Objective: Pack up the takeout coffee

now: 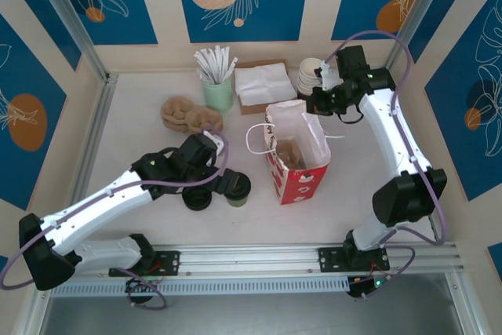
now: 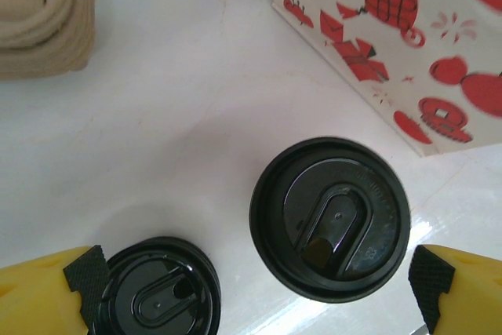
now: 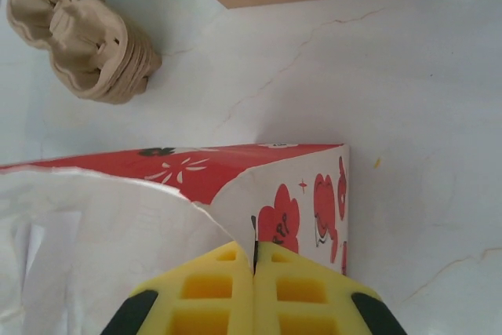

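Observation:
The takeout coffee (image 1: 238, 188), a short greenish cup with a black lid (image 2: 329, 219), stands upright on the table just left of the red bag (image 1: 296, 164). My left gripper (image 1: 218, 184) hovers above it, open. In the left wrist view, the cup sits between its yellow fingers (image 2: 459, 288), towards the right one. My right gripper (image 1: 317, 104) is shut on the bag's far rim. The right wrist view shows the fingers (image 3: 227, 288) pressed together on the paper edge of the bag (image 3: 306, 194), which stands open at the top.
A loose black lid (image 1: 198, 198) (image 2: 161, 294) lies left of the coffee, by the left finger. Brown pulp carriers (image 1: 190, 115), a green cup of stirrers (image 1: 218, 92), a napkin box (image 1: 263, 84) and stacked cream cups (image 1: 310, 76) line the back. A brown carrier (image 1: 292, 154) sits inside the bag.

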Available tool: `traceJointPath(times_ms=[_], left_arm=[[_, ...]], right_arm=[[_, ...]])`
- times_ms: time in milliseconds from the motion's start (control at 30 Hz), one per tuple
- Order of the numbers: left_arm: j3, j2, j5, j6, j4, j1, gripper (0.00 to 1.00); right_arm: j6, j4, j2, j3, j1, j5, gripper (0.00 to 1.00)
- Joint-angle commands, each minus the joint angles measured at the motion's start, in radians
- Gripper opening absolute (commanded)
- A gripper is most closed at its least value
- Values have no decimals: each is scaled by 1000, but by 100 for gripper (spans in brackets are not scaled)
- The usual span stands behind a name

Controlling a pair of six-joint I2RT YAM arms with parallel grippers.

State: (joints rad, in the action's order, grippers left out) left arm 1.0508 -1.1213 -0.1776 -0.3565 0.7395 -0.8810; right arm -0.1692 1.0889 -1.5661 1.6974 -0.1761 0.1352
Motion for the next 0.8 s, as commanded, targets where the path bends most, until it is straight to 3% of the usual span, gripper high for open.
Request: traceJointPath(times_ms=[0, 467, 633, 767], left_arm=[[4, 43, -25, 31, -43, 7, 99], [-2, 68, -52, 33, -54, 8, 99], [-3, 74, -49, 24, -49, 7, 99], [4, 66, -43, 17, -40, 7, 99]], right_arm=[[-22, -92, 136, -38, -12, -16, 0], [-89, -436, 461, -346, -57, -90, 0], [-152, -391, 447, -325, -59, -124, 0], [-323, -274, 401, -252, -59, -178, 0]])
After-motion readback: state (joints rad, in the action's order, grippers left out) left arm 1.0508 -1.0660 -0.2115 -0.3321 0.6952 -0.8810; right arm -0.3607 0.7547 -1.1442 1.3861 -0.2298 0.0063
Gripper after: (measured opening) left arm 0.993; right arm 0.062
